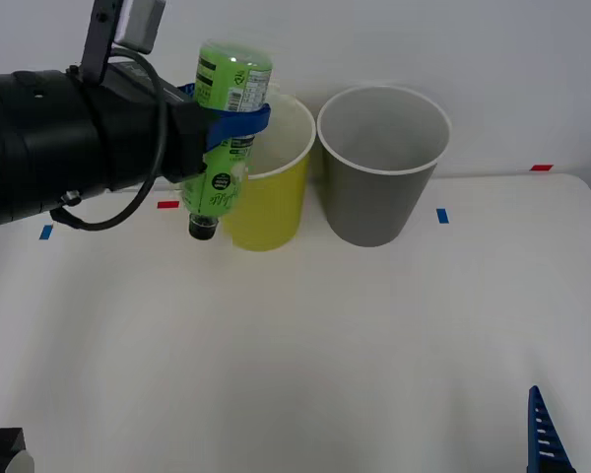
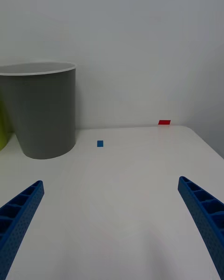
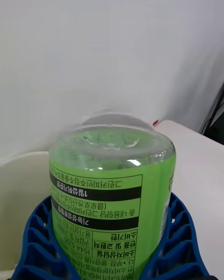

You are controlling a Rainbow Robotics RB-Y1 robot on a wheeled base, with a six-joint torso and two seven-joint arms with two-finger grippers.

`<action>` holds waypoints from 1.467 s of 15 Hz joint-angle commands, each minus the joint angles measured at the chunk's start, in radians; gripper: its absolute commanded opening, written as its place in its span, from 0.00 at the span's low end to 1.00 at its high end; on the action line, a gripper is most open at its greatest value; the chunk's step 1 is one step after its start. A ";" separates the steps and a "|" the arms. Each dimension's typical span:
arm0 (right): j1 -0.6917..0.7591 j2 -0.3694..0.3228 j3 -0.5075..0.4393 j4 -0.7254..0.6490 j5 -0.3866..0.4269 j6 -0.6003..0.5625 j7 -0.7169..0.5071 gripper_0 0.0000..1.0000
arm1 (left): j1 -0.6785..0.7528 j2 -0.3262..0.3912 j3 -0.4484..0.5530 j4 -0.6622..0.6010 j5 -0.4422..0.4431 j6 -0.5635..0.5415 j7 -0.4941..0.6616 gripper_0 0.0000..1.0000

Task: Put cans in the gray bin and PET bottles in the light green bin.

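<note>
My left gripper [image 1: 238,126] is shut on the PET bottle [image 1: 225,128], which hangs upside down with its black cap lowest, in the air at the left rim of the light green bin [image 1: 271,192]. The left wrist view shows the bottle's clear base and green label [image 3: 109,191] wedged between the blue fingers [image 3: 179,235], with the bin's white rim [image 3: 23,161] just behind. To the right of that bin stands the gray bin [image 1: 382,163], also seen in the right wrist view [image 2: 42,109]. My right gripper [image 2: 112,224] is open, low over the table's near right part, one finger showing [image 1: 544,434].
Both bins stand at the back of the white table [image 1: 305,345], close to the wall. Small blue tape marks [image 1: 442,215] and red tape marks [image 1: 541,168] lie on the tabletop. The table's right edge runs well to the right of the gray bin.
</note>
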 commanded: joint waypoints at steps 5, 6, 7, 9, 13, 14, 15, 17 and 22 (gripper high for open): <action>0.000 0.000 0.000 0.000 0.000 0.000 0.000 1.00 | -0.064 -0.024 0.051 0.015 -0.148 -0.068 0.021 0.00; 0.000 0.000 0.000 0.000 0.000 0.000 0.000 1.00 | -0.064 -0.041 0.048 0.032 -0.172 -0.105 0.026 0.00; 0.000 0.000 0.000 0.000 0.000 0.000 0.000 1.00 | -0.064 -0.051 0.044 0.059 -0.182 -0.148 0.023 0.00; 0.000 0.000 0.000 0.000 0.000 0.000 0.000 1.00 | -0.085 -0.074 0.041 0.110 -0.201 -0.192 0.012 0.00; 0.000 0.000 0.000 0.000 0.000 0.000 0.000 1.00 | -0.133 -0.097 -0.027 0.202 -0.356 -0.312 -0.002 0.00; 0.000 0.000 0.000 0.000 0.000 0.000 0.000 1.00 | -0.140 -0.101 -0.044 0.217 -0.392 -0.344 -0.002 0.00; 0.000 0.000 0.000 0.000 0.000 0.000 0.000 1.00 | -0.145 -0.105 -0.053 0.229 -0.419 -0.368 -0.002 0.00; 0.000 0.000 0.000 0.000 0.000 0.000 0.000 1.00 | -0.148 -0.125 -0.062 0.249 -0.436 -0.404 -0.002 0.00; 0.000 0.000 0.000 0.000 0.000 0.000 0.000 1.00 | -0.156 -0.166 -0.133 0.387 -0.455 -0.589 -0.010 0.00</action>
